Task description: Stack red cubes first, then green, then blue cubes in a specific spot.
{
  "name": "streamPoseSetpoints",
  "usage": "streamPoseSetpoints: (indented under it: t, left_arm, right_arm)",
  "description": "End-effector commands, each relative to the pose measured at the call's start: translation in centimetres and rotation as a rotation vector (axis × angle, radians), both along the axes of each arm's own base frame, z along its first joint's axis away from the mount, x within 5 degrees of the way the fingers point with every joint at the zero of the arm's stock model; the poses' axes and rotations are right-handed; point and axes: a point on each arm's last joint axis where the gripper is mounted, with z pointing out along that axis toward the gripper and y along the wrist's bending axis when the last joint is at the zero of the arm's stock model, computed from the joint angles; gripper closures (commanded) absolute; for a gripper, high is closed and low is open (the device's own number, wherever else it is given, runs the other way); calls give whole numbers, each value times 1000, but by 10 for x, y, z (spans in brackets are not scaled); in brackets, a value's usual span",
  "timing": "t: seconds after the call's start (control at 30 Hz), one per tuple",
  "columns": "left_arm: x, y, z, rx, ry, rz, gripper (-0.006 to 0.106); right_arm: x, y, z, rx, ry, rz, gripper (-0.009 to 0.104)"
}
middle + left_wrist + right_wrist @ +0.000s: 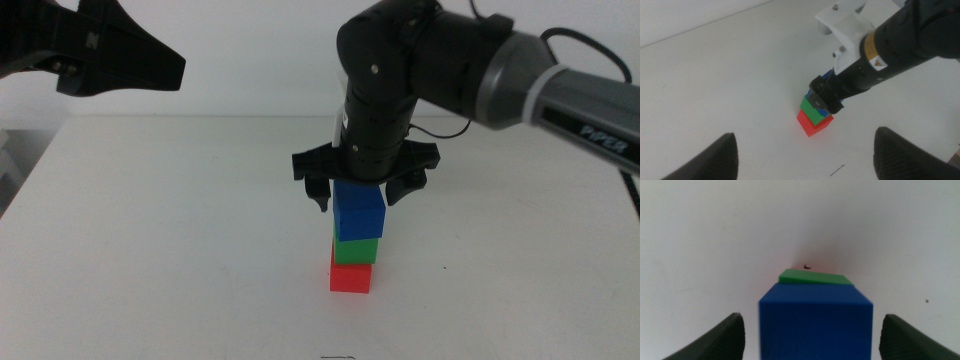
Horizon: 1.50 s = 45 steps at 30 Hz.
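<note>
the right gripper [361, 193] hangs straight down over the stack, jaws spread wide, one on each side of the blue cube [359, 212] and clear of its faces; it holds nothing. in the right wrist view the blue cube [816, 325] sits between the two jaws with white table showing on both sides. the blue cube rests on the green cube [356, 249], turned a little off its edges, and the green cube rests on the red cube [351, 277], which stands on the white table [180, 240]. a small dark speck [807, 267] lies on the table just past the stack. the left gripper [176, 70] waits high at the far left, well apart, jaws open and empty.
</note>
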Motion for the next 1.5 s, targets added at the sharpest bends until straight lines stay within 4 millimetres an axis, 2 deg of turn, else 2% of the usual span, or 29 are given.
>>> streamPoseSetpoints:
  t: [0.0,0.17,0.3,0.47,0.67,0.77,0.87,0.93,1.07,1.23,1.47]
  left_arm:
    - [-6,-2,15,-62,-73,5,9]
    - [-6,-2,15,-62,-73,5,9]
    - [-6,-2,15,-62,-73,5,9]
    - [-6,-2,15,-62,-73,5,9]
    - [-6,-2,15,-62,-73,5,9]
    - [-6,-2,15,-62,-73,5,9]
    - [-6,-2,15,-60,-72,5,9]
    - [-6,-2,15,-60,-72,5,9]
    - [-6,-2,15,-62,-71,5,9]
    - [-6,-2,15,-62,-71,5,9]
    - [-6,-2,15,-62,-71,5,9]
  right_arm:
    - [-13,-11,48,84,-94,19,2]
    - [-24,-21,75,111,-149,54,2]
    - [-31,-47,102,110,-202,34,2]
    - [-40,-94,139,114,-289,23,2]
    - [-61,-146,181,67,-439,119,2]
    - [-75,-190,197,62,-509,28,2]
    - [-95,-224,200,59,-617,-32,2]
    - [-108,-240,195,67,-695,-61,2]
    - [-130,-262,182,105,-815,-150,2]
    - [-142,-268,172,78,-847,-164,2]
    - [-141,-268,172,78,-848,-163,2]
